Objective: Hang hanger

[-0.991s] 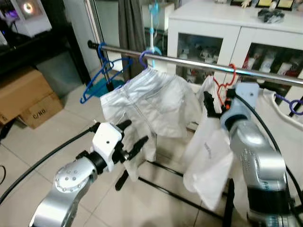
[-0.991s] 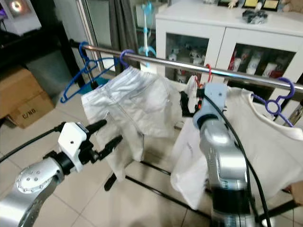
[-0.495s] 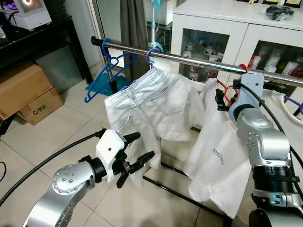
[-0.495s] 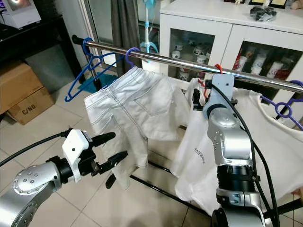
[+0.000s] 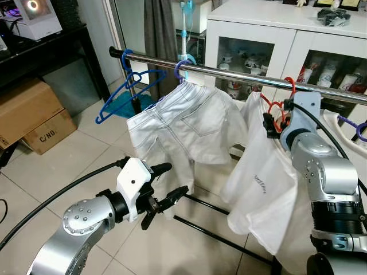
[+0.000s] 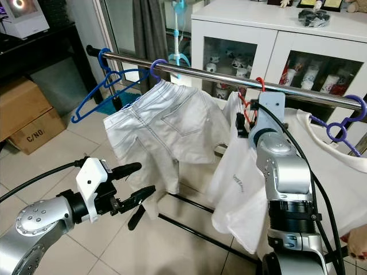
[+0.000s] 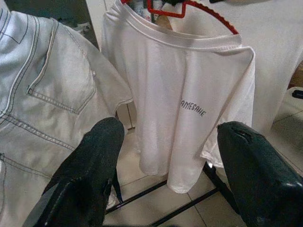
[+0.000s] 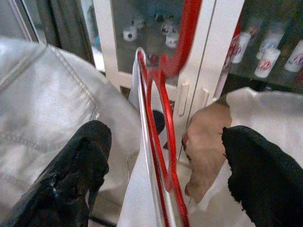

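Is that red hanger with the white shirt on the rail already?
Yes. The red hanger has its hook over the rail, and the right gripper is open around it.

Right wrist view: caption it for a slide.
Open right gripper straddles the red hanger carrying a white T-shirt.

White shirt (image 7: 189, 94): "AMESAKE". Cardboard box (image 5: 49, 133): "C/NO."

Pale glossy floor tiles (image 5: 69, 154) run under a white glass-doored cabinet (image 5: 275, 34). Brown cardboard boxes (image 5: 28, 117) sit by a black table (image 5: 51, 51).
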